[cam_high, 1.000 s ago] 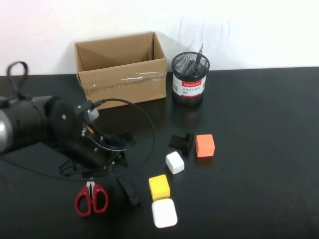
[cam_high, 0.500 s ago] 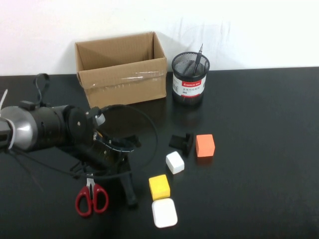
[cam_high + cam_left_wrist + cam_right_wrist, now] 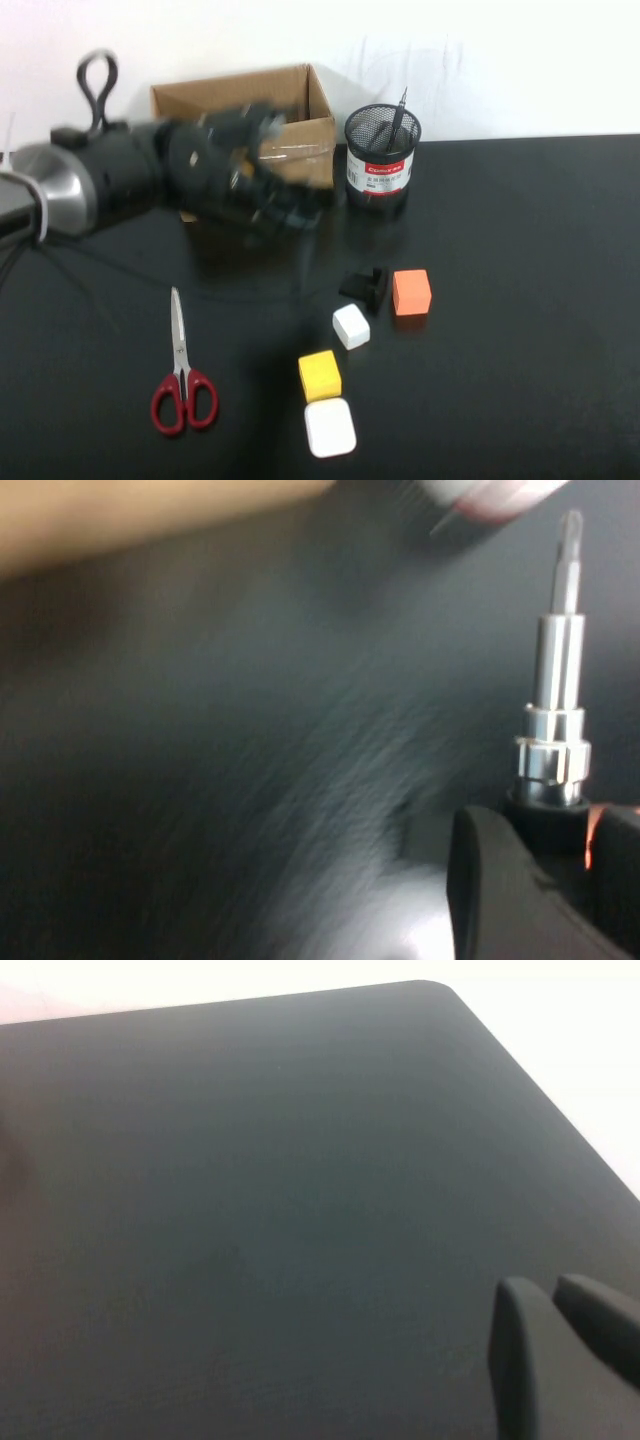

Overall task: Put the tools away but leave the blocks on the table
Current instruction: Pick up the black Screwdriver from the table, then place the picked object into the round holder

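Nearest the robot, on the black table, lie the flat white rounded square and the yellow cube, with the red-handled scissors well to their left, untouched and lying flat; these scissers are one tool yet to be put away. Slightly farther back sit the small white cube and the orange cube, with a small black object just beside the orange one; what it is I cannot tell. Above the table's middle-left, the left gripper hangs in the air near the cardboard box, clamped on the short screwdriver, whose steel shaft juts out past the fingers in the left wrist view. Farthest back, the mesh pen cup already holds the thin pen-like driver. The right gripper is parked over bare table, its fingers close together and holding nothing. By my reckoning one tool is stowed, one is in transit, and the scissors remain.
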